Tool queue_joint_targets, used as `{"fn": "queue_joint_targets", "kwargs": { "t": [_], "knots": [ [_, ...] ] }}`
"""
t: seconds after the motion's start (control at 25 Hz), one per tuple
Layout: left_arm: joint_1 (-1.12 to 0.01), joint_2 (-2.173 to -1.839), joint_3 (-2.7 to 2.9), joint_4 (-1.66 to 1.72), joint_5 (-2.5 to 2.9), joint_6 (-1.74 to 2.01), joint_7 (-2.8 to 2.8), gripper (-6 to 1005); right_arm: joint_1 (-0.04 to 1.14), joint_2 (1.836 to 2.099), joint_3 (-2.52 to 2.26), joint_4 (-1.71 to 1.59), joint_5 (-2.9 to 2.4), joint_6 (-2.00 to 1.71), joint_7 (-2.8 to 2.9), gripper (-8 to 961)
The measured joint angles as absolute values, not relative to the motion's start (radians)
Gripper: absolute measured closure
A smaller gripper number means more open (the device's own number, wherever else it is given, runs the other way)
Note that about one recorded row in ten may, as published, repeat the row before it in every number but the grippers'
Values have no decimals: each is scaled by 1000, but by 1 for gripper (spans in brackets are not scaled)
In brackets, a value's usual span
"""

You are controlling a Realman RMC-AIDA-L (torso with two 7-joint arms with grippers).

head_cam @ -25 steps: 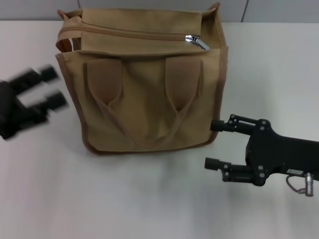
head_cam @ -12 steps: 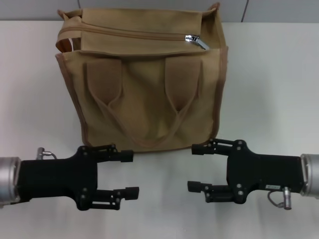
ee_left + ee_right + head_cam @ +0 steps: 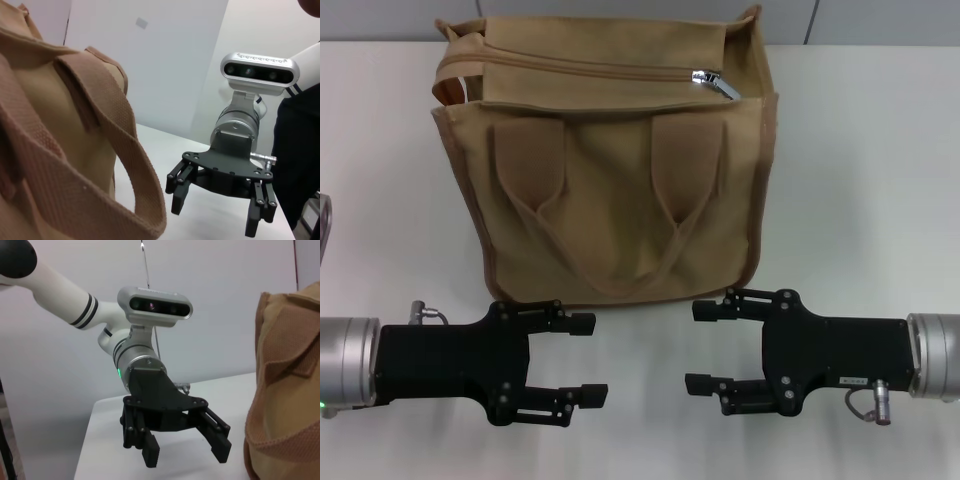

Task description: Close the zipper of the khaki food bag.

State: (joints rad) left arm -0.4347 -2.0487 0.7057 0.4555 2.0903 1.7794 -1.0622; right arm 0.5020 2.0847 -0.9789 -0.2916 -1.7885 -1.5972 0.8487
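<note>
The khaki food bag (image 3: 610,190) stands upright at the middle back of the white table, its two handles hanging down its front. The zipper (image 3: 590,68) runs across its top panel, and the silver pull tab (image 3: 712,81) sits at the line's right end. My left gripper (image 3: 588,358) is open and empty, low on the table in front of the bag's left half. My right gripper (image 3: 700,347) is open and empty in front of the bag's right half. The two grippers point at each other. The bag also shows in the left wrist view (image 3: 45,125) and the right wrist view (image 3: 287,390).
The white table (image 3: 860,150) stretches to both sides of the bag. A grey wall runs along the back edge. The left wrist view shows my right gripper (image 3: 220,207) beyond a bag handle (image 3: 115,165). The right wrist view shows my left gripper (image 3: 185,450).
My left arm has swung from beside the bag's left side down to the front of the table. My right gripper has moved left and slightly toward me. The bag has not moved.
</note>
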Motion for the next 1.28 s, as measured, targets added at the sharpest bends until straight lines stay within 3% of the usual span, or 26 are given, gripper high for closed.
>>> {"fn": "queue_joint_targets", "kwargs": {
  "t": [1.28],
  "knots": [
    [-433,-2048,706,456,2094,1767,-1061,199,515,2085,-988,-282,-1789,-1583,848,191]
  ]
}}
